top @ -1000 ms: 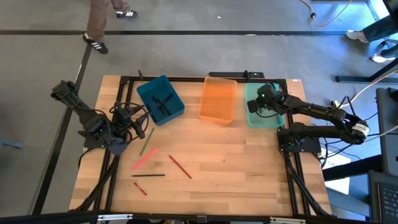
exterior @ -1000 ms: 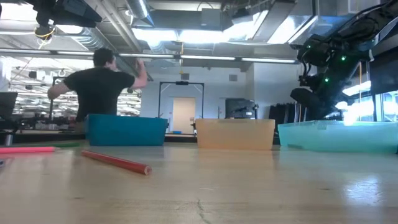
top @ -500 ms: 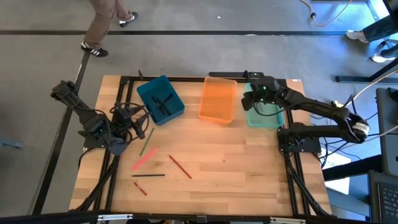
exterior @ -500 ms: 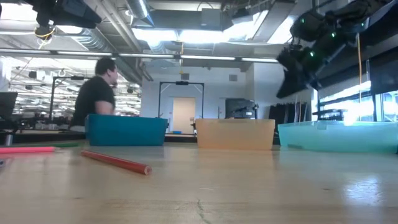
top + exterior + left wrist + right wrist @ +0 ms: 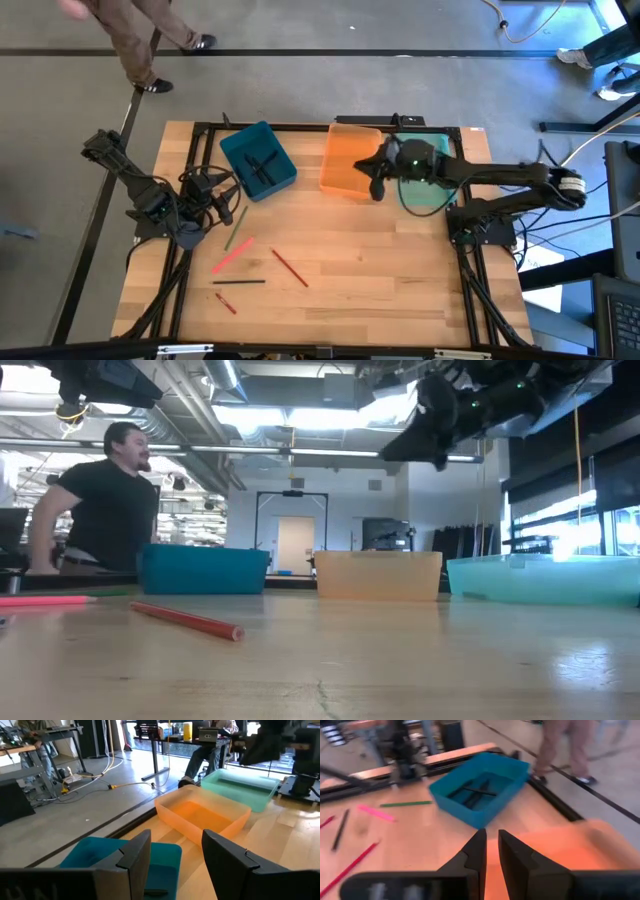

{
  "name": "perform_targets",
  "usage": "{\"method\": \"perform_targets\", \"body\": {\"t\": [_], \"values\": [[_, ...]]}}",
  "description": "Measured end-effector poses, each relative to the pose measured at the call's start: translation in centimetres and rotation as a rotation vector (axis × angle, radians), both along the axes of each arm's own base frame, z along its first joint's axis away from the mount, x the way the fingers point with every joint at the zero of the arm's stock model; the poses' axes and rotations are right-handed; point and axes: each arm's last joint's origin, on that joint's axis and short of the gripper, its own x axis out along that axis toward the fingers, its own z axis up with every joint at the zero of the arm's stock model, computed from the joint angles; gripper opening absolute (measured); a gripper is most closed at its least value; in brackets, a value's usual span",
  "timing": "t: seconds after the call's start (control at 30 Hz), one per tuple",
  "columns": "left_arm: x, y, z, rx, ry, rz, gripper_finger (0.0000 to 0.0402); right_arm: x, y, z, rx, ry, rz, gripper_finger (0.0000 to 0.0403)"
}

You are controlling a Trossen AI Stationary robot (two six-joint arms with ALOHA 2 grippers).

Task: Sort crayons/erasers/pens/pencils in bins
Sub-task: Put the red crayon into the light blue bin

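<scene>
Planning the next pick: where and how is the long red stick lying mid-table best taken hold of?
Grip the red stick near its middle, coming straight down, fingers set across its width. It lies flat and diagonal on bare wood, clear of the pink stick, so both long sides are free. The right end effector, over the orange bin, looks nearly shut; open it first.

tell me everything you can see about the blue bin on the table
The blue bin is a shallow rectangular tray of dark teal plastic, opaque, with low upright walls and an open top. It sits flat on the wooden table near the far edge on the left arm's side, turned at an angle to the table's edges. The orange bin stands apart beside it. A few dark sticks lie crossed on its floor. No gripper touches it.
</scene>
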Motion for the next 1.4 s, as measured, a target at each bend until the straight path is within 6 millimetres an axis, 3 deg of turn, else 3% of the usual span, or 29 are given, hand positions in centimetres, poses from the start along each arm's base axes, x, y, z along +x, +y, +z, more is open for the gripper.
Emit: {"method": "perform_targets", "body": {"t": [0.4,0.57,0.83,1.4], "values": [[0.0,0.0,0.0,0.008,0.006,-0.001,0.0170,5.0,0.5,-4.7,-0.051,0.089,0.095,0.0054],[0.0,0.0,0.0,0.013,0.008,-0.001,0.0170,7.4,0.4,-4.7,-0.056,0.094,0.110,0.0054],[0.0,0.0,0.0,0.015,0.009,-0.001,0.0170,11.2,2.3,-4.0,-0.153,0.101,0.219,0.0054],[0.0,-0.1,-0.1,-0.001,0.055,-0.035,0.0170,16.4,2.4,-4.6,-0.160,0.057,0.202,0.0054]]}}
